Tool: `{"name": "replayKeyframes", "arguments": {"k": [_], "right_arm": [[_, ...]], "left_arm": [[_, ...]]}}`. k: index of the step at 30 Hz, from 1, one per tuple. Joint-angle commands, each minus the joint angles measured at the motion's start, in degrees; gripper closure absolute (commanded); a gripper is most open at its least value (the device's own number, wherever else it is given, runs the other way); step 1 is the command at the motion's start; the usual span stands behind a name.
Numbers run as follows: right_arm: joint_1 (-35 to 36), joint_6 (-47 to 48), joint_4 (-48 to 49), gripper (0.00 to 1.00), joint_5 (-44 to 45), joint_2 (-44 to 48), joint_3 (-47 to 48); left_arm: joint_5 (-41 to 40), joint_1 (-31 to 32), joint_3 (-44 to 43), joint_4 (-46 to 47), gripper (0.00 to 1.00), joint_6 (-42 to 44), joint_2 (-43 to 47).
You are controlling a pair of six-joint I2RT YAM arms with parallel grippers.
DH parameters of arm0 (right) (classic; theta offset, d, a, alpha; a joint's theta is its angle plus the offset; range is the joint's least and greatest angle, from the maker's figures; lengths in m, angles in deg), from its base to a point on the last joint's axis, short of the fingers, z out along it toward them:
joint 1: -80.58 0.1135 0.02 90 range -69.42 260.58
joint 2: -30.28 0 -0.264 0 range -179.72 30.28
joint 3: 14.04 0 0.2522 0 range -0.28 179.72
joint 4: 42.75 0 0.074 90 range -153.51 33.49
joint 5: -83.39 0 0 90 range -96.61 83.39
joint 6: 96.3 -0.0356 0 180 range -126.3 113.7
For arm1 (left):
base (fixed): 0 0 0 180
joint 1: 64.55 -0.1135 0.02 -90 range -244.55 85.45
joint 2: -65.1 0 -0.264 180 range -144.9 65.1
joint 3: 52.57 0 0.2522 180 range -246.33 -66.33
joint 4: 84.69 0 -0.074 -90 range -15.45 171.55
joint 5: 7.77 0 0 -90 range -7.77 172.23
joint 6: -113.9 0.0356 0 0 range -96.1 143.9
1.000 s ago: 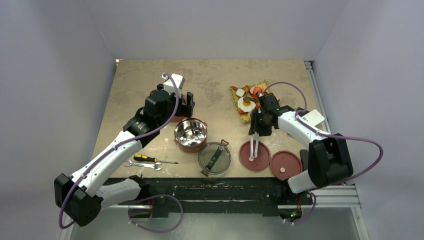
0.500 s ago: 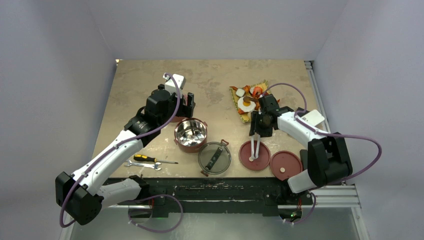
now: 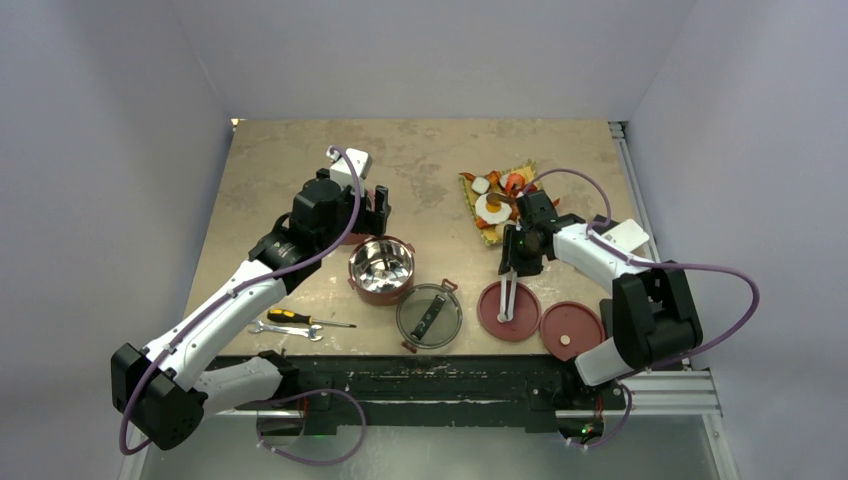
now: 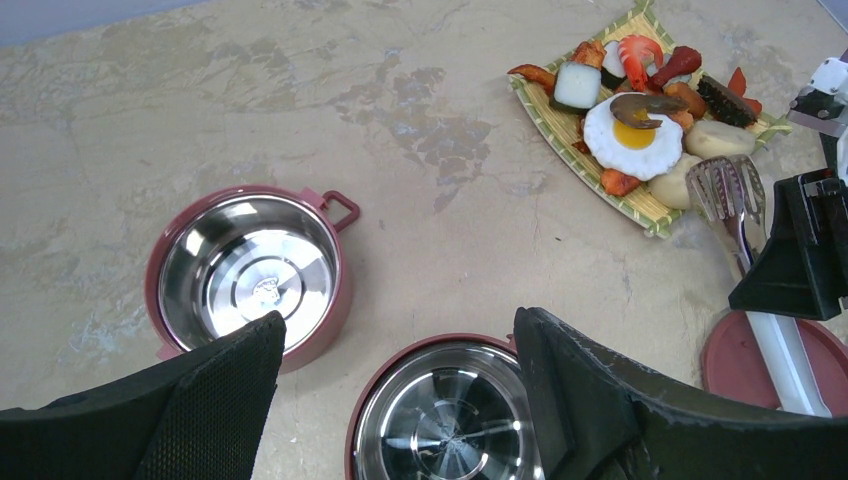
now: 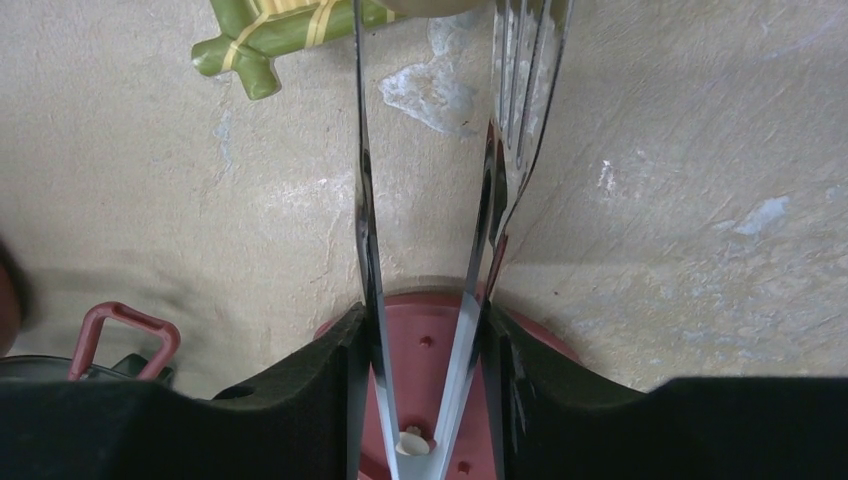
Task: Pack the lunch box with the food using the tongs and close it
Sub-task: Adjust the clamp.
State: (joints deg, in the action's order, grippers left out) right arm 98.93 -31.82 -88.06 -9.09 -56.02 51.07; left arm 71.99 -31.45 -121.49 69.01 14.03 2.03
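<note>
Tongs (image 3: 510, 293) are sitting in the right fingers (image 5: 290, 420). Both pads are pressing the two thin arms inward around the middle of their length, so the fingers are partly closed with a firm hold. The joined end is hanging over a red disc lid (image 3: 508, 312), and we can't tell if it's touching. The slotted tips (image 4: 730, 190) are pointing away from the arm bases and ending just beside the near edge of the yellow woven mat (image 4: 560, 120), with the two tips standing apart.

Food (image 4: 632, 140) is lying on that mat at the far right of the tabletop (image 3: 420, 150): fried egg in the middle, beige buns (image 4: 715, 138) at the tongs' side, red, orange and brown chunks around them.

Lunch box is lying in pieces. We're seeing two open bowls left of centre, one (image 4: 245, 285) further from the mat and one (image 4: 440, 420) right under the left fingers (image 4: 210, 400). Those fingers are spread wide, hovering above it and gripping nothing. The dark top lid (image 3: 429, 315) is lying flat between the bowls and the red lid. A second red disc lid (image 3: 571, 330) is sitting just right of the first.

Screwdriver (image 3: 295, 318) and wrench (image 3: 285, 330) are lying near the front left, beside the left arm.
</note>
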Motion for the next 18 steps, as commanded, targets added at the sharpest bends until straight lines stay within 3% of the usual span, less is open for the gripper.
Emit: {"name": "replayKeyframes", "arguments": {"k": [1, 4, 10, 18], "right_arm": [[0.0, 1.4, 2.3, 0.74, -2.7, -0.1, 1.0], [0.0, 1.5, 1.7, 0.87, -2.3, 0.8, 1.3], [0.1, 0.4, -0.6, 0.99, -1.5, 5.6, 2.7], [0.0, -0.9, -3.1, 1.0, -0.4, 10.2, 3.7]], "left_arm": [[0.4, -0.2, -1.2, 0.4, 0.16, -0.2, -0.1], [0.2, -0.3, -1.2, 0.4, 0.16, -0.2, -0.1], [0.1, -0.2, -1.1, 0.5, 0.16, -0.2, 0.2], [0.4, -0.2, -0.9, 0.8, 0.16, -0.5, 0.5]]}}
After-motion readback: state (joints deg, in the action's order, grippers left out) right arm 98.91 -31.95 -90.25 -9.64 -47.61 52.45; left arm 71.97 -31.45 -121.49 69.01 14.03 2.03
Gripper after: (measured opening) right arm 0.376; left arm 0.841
